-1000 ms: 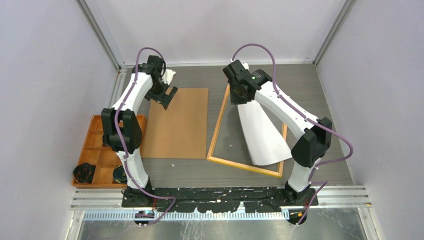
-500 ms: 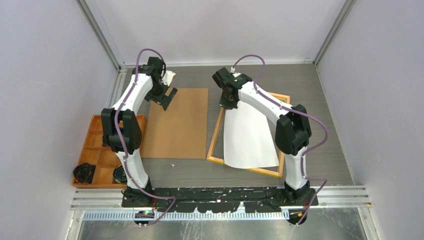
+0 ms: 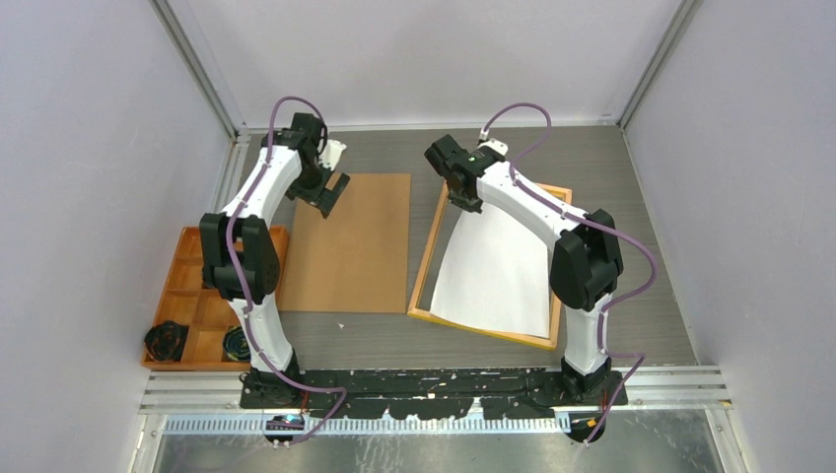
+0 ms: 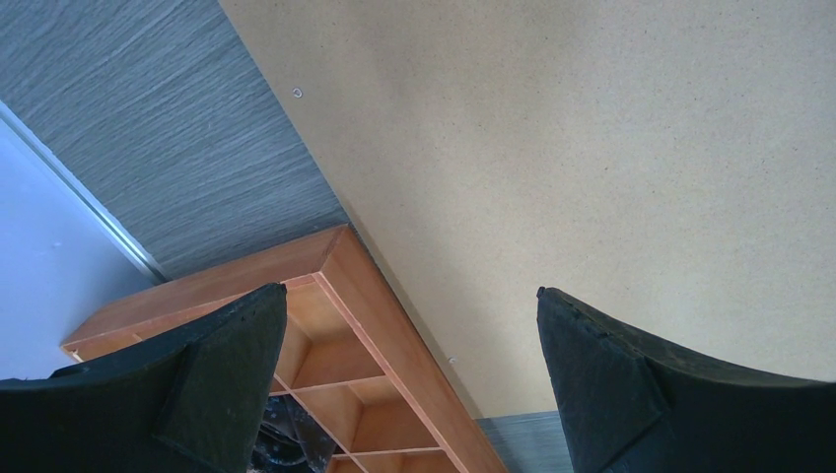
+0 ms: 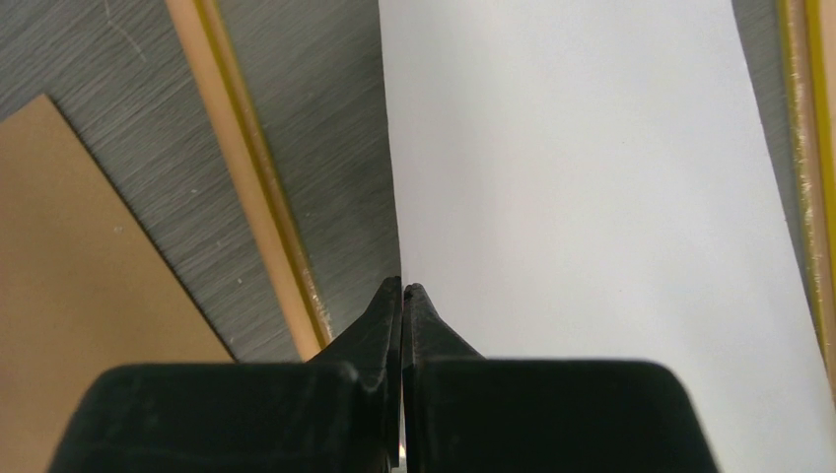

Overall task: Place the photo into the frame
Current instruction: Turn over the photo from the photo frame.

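Observation:
The photo (image 3: 498, 271) shows only its plain white back and lies sloped over the frame (image 3: 426, 262), which rests face down on the table at centre right. My right gripper (image 3: 463, 197) is shut on the photo's far left corner; in the right wrist view the closed fingertips (image 5: 402, 292) pinch the sheet's edge (image 5: 582, 177) beside the frame's left rail (image 5: 266, 227). The brown backing board (image 3: 350, 241) lies flat left of the frame. My left gripper (image 3: 328, 194) hangs open and empty over the board's far left corner (image 4: 592, 148).
An orange compartment tray (image 3: 192, 296) sits at the left table edge, holding dark items in its near cells; it also shows in the left wrist view (image 4: 345, 325). Grey walls and metal rails enclose the table.
My right arm has swung the photo left and down, so the sheet now spreads over the frame's opening instead of covering mainly its right part. The left arm has not moved.

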Controlling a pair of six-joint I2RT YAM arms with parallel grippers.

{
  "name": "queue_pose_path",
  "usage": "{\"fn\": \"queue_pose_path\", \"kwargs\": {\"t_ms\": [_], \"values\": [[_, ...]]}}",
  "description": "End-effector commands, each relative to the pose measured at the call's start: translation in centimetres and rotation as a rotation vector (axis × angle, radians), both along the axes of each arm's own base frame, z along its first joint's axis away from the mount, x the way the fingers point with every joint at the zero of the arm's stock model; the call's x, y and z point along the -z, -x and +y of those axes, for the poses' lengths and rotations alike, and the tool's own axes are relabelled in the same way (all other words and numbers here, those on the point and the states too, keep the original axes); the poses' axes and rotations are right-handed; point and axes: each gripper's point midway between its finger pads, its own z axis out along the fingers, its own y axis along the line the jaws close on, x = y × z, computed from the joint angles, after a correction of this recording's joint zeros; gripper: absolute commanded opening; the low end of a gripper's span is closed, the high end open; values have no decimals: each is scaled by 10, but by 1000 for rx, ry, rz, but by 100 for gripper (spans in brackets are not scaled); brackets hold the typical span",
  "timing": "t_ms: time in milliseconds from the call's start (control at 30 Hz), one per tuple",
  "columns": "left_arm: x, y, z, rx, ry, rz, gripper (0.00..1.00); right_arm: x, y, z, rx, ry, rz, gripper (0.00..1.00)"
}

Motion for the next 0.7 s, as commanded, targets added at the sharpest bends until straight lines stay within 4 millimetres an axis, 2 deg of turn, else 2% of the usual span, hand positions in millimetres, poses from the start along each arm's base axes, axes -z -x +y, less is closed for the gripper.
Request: {"fn": "queue_pose_path", "kwargs": {"t_ms": [0,233,367,667], "values": [[-27,-3,3,11,-6,-83,100,-12,-10,-25,89,92,-67,1],[-23,-3,3,16,-8,-74,100,-2,-12,-37,86,146,-50,1],[-22,-3,3,16,-8,-72,100,2,-17,-34,56,157,-52,1],[-23,-4,3,18,-11,-71,100,27,-24,-10,-31,102,14,1]]}}
